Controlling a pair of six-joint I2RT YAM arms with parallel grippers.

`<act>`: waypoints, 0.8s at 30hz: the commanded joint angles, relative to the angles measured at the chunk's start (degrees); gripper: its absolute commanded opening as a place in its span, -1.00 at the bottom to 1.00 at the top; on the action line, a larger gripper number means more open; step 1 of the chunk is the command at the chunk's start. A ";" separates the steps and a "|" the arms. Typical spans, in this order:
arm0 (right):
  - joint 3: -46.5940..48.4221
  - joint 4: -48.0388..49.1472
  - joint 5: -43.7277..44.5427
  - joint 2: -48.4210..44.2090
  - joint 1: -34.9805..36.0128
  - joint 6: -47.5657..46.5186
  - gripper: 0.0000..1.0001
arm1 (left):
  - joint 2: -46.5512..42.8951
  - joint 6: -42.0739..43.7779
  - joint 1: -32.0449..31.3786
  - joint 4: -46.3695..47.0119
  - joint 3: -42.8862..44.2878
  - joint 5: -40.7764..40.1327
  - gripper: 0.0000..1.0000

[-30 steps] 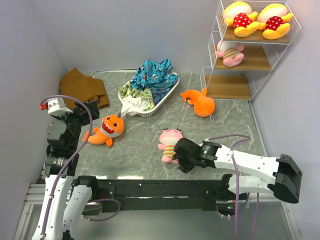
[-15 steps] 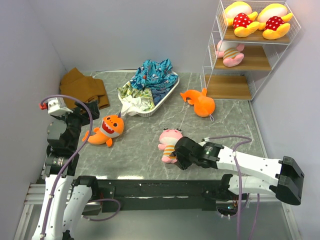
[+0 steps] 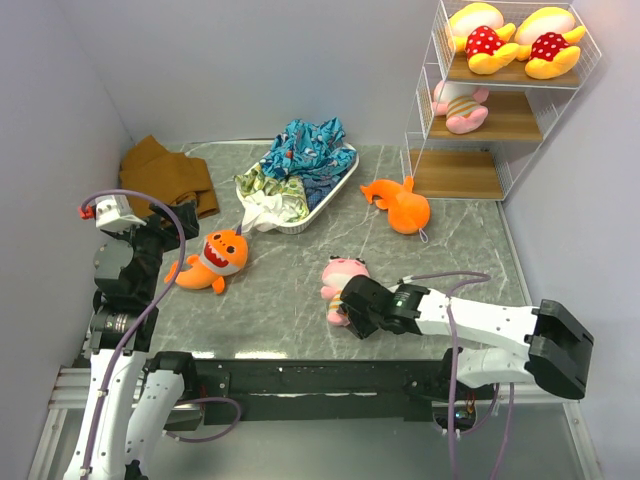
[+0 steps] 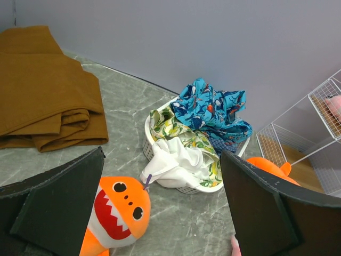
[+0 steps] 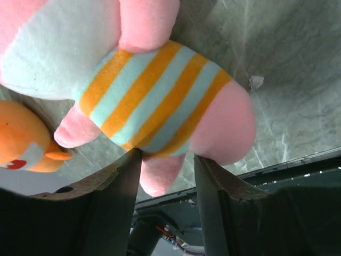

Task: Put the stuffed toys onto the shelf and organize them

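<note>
- Pink toy (image 5: pixel 160 90) with an orange-and-pale-blue striped belly lies on the grey marbled bench (image 3: pixel 470 250), just ahead of the arm bases. Its foot is between the two fingers of the right claw (image 5: pixel 166 162), which reaches in from the right and is not yet closed on it.
- To the left, the left claw (image 4: pixel 160 210) hangs above the near-left part of the bench with its jaws spread wide and nothing between them.
- Just beyond that claw, an orange shark (image 3: pixel 215 258) lies on the bench, its toothy red mouth facing up.
- Further back and to the right, a second orange shark (image 3: pixel 400 205) rests on the bench near the foot of the shelf (image 3: pixel 510 118), not touching it.
- At centre rear, a white tray (image 3: pixel 335 190) sits at an angle, heaped with blue-patterned cloth (image 3: pixel 305 160). A pale piece spills over its near rim.
- A brown cloth (image 3: pixel 165 175) lies folded in the far-left corner, against the wall.
- The white wire shelf stands in the far-right corner.
- Two yellow toys (image 3: pixel 485 45) with red, white-dotted bodies sit side by side on its top board.
- A second pink toy (image 3: pixel 458 108) lies at the left end of the middle board.
</note>
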 commanded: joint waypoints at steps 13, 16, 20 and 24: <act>2.87 -7.60 11.02 3.21 -1.12 13.07 -1.00 | -0.72 0.80 -0.22 1.12 0.20 -0.38 0.93; 4.45 -10.58 14.01 1.81 -1.12 12.54 -1.00 | -0.81 0.80 -0.22 1.29 0.11 -0.47 0.93; 9.55 -19.10 21.90 0.57 -1.03 12.19 -1.00 | -0.72 0.80 -0.22 1.21 0.02 -0.38 0.93; 14.21 -28.24 28.75 -1.61 -1.12 11.93 -1.00 | -0.72 0.89 -0.22 1.21 0.02 -0.38 0.93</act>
